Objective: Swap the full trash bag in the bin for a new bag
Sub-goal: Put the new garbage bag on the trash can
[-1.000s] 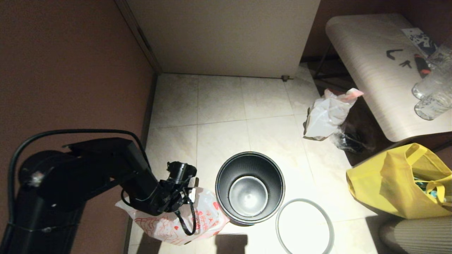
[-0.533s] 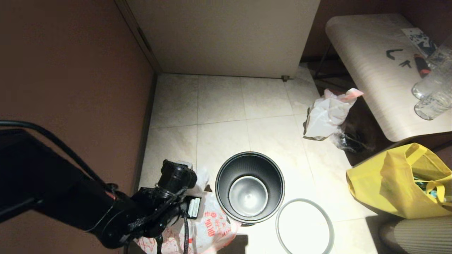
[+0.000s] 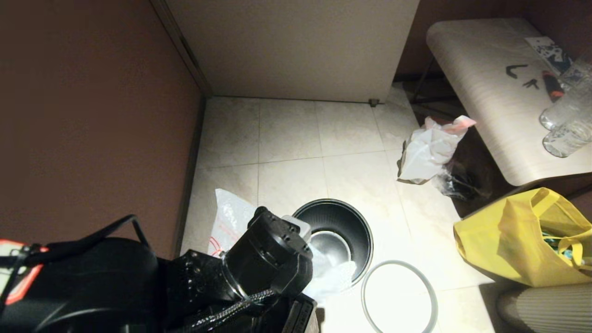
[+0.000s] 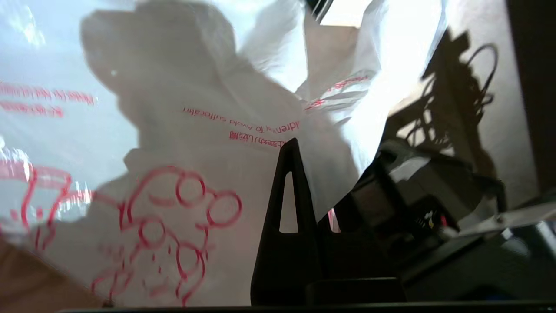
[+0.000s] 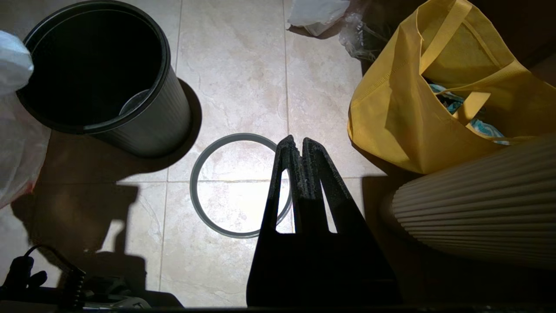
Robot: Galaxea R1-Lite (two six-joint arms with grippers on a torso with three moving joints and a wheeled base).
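Note:
My left gripper [image 4: 302, 150] is shut on the new bag [image 4: 173, 182], a translucent white sheet with a red cartoon outline that fills the left wrist view and covers one finger. In the head view my left arm [image 3: 268, 259] holds the new bag [image 3: 230, 217] up beside the black bin [image 3: 365, 231], with part of the plastic draped over the bin's near left edge. The bin [image 5: 147, 126] stands unlined. Its grey ring [image 3: 370, 282] lies on the floor beside it. My right gripper [image 5: 299, 141] hangs shut and holding nothing above the ring [image 5: 195, 174]. The full trash bag [image 3: 425, 152] lies on the floor to the right.
A yellow fabric tote [image 3: 522, 240] stands at the right, next to a ribbed pale cylinder [image 5: 478, 204]. A pale table [image 3: 490, 97] with clear bottles [image 3: 566, 125] is at the back right. A brown wall [image 3: 92, 115] closes the left side.
My left arm has risen and swung toward the camera, lifting the new bag off the floor left of the bin. The bag now hangs partly over the bin's edge.

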